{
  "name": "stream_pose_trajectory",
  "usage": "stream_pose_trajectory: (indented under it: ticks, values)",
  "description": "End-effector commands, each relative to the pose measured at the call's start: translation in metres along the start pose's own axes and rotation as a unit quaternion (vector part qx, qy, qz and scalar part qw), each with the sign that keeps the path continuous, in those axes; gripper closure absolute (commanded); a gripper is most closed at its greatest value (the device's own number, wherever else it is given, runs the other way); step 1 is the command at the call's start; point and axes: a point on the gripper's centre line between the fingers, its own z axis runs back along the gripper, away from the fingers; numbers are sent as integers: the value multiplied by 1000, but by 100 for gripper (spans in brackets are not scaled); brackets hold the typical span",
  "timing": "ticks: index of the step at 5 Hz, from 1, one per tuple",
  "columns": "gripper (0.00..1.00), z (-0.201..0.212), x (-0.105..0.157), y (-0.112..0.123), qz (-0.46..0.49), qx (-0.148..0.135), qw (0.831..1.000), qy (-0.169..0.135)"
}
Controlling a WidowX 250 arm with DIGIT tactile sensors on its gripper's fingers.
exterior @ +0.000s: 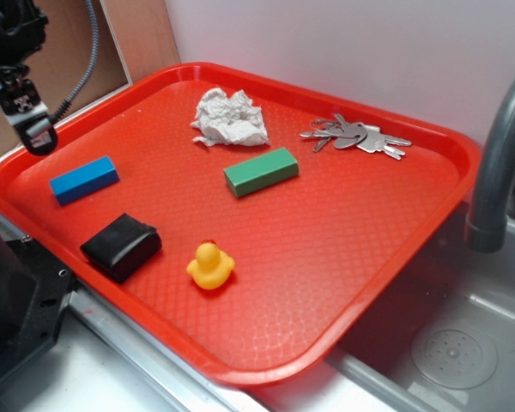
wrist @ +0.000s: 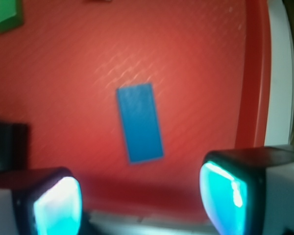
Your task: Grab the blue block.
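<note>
Looking from the exterior view, you see the black gripper (exterior: 30, 129) hanging above the far left rim of the red plastic tray (exterior: 343, 257), apart from the small bright-blue rectangular block (exterior: 84, 179) lying flat just beside it. In the wrist view, your gripper's (wrist: 139, 198) two fingers (wrist: 225, 193) stand spread and empty, with the blue block (wrist: 139, 122) lying beyond them, untouched, and a green block (wrist: 6, 14) far off.

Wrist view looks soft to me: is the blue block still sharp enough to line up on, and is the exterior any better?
Wrist: blurry overall, blue block edges soft but readable, fingers glow cyan. Exterior: sharper, even light, blue block crisp.
</note>
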Motion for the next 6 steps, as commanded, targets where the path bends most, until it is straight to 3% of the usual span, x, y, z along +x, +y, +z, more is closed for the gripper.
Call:
stream_pose_trajectory:
  ticks: [1, 3, 4, 5, 6]
  values:
    - [0, -37, 15, -4, -39, 16, 999, 14]
    - [0, -71, 22, -6, -68, 8, 996, 53]
    - [34, -71, 21, -7, -58, 9, 996, 61]
    - [100, -54, 22, -8, -44, 18, 997, 59]
    - [100, -19, 23, -9, -20, 52, 997, 60]
